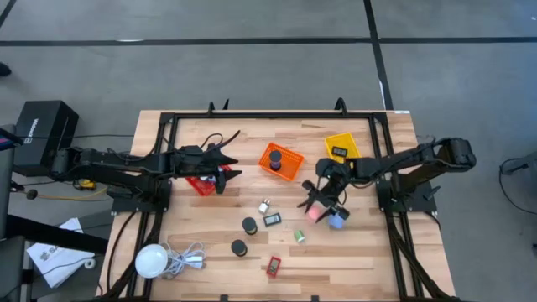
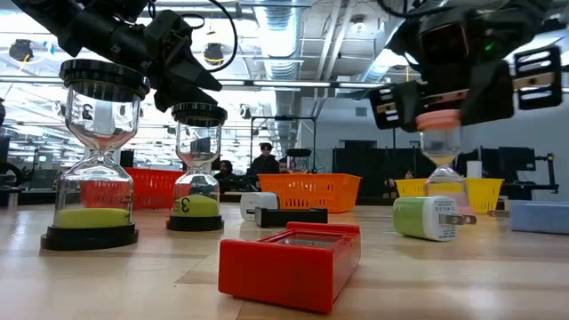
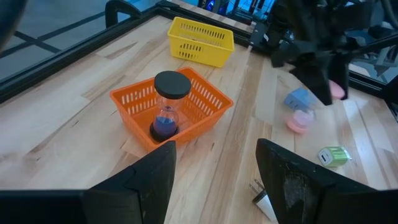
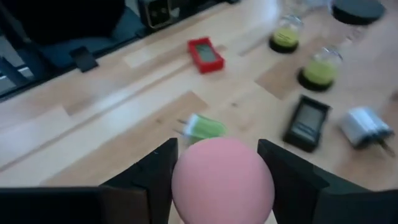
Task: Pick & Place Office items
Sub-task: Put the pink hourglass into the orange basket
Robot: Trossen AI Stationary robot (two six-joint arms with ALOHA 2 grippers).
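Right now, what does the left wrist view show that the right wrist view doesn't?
Only the left wrist view: the orange basket holding a blue-sand hourglass, the yellow basket, a blue plug adapter.

Only the right wrist view: the red rectangular piece, two green-sand hourglasses, a black rectangular piece, a white plug adapter.

Both: the green plug adapter, and the right gripper shut on the pink-capped hourglass.

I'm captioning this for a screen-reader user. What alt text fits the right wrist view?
The right hand grips a pink-topped hourglass between its two dark fingers, above a wooden table. Beyond lie a green plug adapter, a red rectangular piece, a black rectangular piece, a white adapter and two green-sand hourglasses.
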